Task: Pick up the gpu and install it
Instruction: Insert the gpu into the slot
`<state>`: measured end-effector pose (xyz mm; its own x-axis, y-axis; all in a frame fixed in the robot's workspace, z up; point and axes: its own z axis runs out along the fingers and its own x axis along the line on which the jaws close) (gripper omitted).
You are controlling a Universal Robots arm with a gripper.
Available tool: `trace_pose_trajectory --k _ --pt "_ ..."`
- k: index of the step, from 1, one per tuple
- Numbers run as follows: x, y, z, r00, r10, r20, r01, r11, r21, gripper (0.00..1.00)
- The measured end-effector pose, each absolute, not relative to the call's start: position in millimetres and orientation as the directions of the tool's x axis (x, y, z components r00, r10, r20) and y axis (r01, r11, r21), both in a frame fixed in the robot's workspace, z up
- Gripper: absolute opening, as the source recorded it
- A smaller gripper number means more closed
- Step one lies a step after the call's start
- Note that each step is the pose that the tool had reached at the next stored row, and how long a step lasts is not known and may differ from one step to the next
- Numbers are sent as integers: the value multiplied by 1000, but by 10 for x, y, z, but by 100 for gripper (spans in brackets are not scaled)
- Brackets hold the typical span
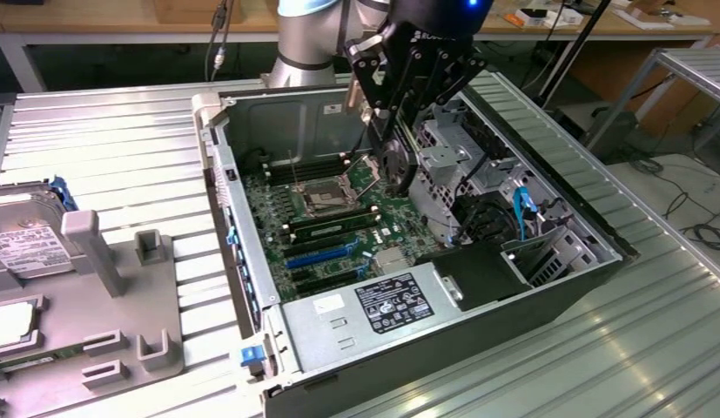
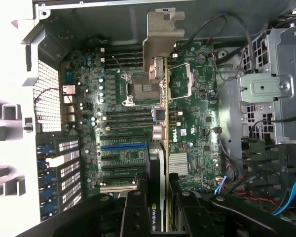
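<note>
My gripper (image 1: 397,122) hangs over the open computer case (image 1: 546,287), shut on the gpu (image 1: 393,164). The card hangs edge-down from the fingers, above the motherboard (image 1: 325,218) near the CPU socket and clear of the board. In the wrist view the gpu (image 2: 161,158) runs edge-on away from my gripper (image 2: 158,190). Its silver metal bracket (image 2: 161,42) stands at the far end, and a black face with a logo shows between the fingers. The blue expansion slot (image 2: 123,146) lies on the board beside the card's line, and it also shows in the exterior view (image 1: 319,255).
A power supply (image 1: 383,305) fills the case's near end, and a silver drive cage (image 1: 453,157) with blue cables (image 1: 525,209) lines the exterior view's right side. At the exterior view's left, a grey fixture tray (image 1: 116,287) carries a hard drive (image 1: 23,239).
</note>
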<state>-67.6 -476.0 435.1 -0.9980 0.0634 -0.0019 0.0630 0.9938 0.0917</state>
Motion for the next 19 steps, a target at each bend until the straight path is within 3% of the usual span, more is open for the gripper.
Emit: trace_pose_trajectory --k 19 --pt "-677 -4761 4350 -999 -35 -2 -35 995 92 27"
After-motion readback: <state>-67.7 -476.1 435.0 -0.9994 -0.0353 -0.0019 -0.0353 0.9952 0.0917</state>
